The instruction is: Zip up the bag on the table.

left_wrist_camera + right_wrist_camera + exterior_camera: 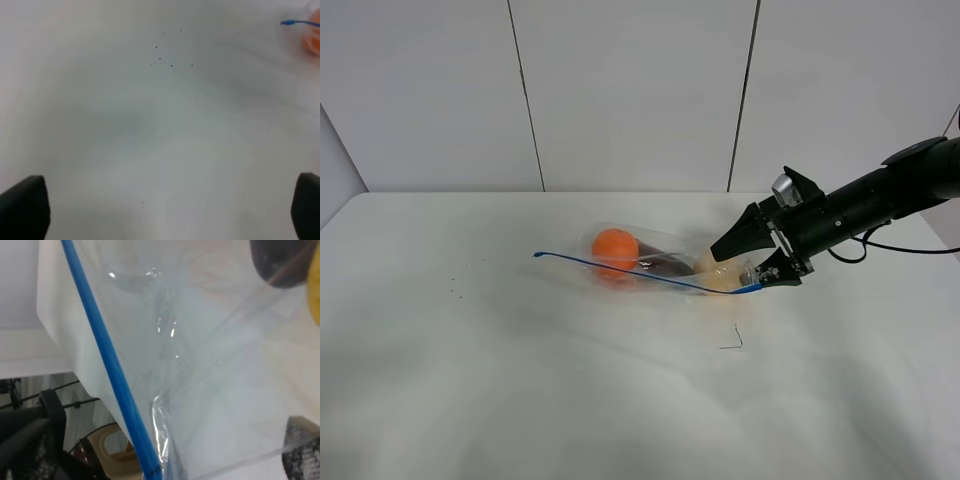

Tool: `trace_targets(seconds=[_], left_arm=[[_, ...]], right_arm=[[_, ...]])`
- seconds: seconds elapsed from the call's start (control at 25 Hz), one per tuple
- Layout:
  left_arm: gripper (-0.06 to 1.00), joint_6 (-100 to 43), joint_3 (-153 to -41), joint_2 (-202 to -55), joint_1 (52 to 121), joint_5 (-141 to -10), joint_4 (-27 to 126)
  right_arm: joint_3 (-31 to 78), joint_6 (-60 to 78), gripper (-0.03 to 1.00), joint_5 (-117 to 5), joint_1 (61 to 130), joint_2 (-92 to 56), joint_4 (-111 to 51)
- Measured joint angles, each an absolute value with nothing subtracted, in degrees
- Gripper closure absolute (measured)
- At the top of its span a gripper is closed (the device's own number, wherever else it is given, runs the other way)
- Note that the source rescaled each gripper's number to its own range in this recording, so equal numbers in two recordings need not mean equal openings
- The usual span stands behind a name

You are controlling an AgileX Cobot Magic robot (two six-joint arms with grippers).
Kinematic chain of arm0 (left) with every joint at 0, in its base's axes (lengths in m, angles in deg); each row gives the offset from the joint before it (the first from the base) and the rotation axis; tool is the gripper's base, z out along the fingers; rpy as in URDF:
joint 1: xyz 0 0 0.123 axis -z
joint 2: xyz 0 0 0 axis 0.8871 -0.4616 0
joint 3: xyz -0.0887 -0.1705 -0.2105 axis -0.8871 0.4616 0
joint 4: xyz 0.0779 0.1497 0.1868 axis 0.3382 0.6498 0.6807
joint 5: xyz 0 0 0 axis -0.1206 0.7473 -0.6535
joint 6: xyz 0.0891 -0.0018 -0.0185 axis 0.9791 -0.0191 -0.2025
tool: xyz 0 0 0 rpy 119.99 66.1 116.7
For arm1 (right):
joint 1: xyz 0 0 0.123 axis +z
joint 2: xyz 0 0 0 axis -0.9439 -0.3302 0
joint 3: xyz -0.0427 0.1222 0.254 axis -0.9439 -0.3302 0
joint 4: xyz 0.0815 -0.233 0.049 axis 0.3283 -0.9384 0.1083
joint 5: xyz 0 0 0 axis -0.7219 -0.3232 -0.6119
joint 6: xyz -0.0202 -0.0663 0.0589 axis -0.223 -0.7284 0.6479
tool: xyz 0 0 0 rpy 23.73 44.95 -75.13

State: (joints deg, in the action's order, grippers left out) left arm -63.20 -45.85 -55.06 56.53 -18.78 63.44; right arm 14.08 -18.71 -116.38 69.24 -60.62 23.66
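1. The right gripper (756, 258) is hovering at the bag's right end, its two dark fingers (732, 241) standing apart, one above the bag's corner and one below it at the tip of the blue zip strip (650, 277); nothing is being pinched between them as far as the high view is showing.
2. In the right wrist view the zip strip (107, 360) is running diagonally across the frame, with clear crinkled plastic of the bag (200, 365) filling most of the picture and a dark finger (302, 447) showing at one corner.
3. The left gripper (165, 210) is showing only in its own wrist view, its fingers (24, 206) spread wide at the frame's two lower corners and holding nothing, over bare tabletop (150, 125) speckled with tiny dark dots.
4. The bag (655, 260) is lying on the white tabletop (520, 380) near its middle, with the zip strip along the edge facing the camera.
5. Inside the bag, an orange fruit (615, 246) is sitting toward the left end, a dark purple fruit (668, 265) just right of it, and a yellowish one (720, 275) nearest the right gripper.
6. A small black mark (732, 340) is lying on the tabletop in front of the bag's right end.
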Motion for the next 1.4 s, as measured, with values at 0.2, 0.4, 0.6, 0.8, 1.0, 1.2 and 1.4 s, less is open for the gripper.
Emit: trace_targets(seconds=[0.2,0.4,0.6,0.8,1.0,1.2,1.4], left_arm=[[-0.06,-63.20,-45.85,-55.06,56.53,-18.78,63.44],[-0.06,-63.20,-45.85,-55.06,56.53,-18.84,63.44],[-0.06,-63.20,-45.85,-55.06,56.53,-18.84,63.44],[-0.06,-63.20,-45.79,-55.06,56.53,-18.84,63.44],[-0.06,-63.20,-45.79,-55.06,56.53,-18.84,63.44],[-0.06,-63.20,-45.79,-55.06,56.53,-18.84,63.44],[-0.06,-63.20,-45.79,-55.06,56.53,-18.84,63.44]], right_arm=[[14.08,-18.37,-0.03,-116.38,69.24,-60.62,23.59],[16.40,-14.11,-0.03,-116.49,69.24,-60.62,18.97],[18.72,-4.96,-0.03,-114.23,69.24,-58.92,7.53],[18.73,7.42,-0.03,-105.94,69.24,-54.16,-10.28],[18.73,22.06,-0.03,-102.96,69.24,-50.16,-29.43],[18.73,26.48,-0.03,-102.96,69.24,-47.73,-36.92],[16.95,26.44,-0.03,-103.02,69.24,-43.37,-37.12]])
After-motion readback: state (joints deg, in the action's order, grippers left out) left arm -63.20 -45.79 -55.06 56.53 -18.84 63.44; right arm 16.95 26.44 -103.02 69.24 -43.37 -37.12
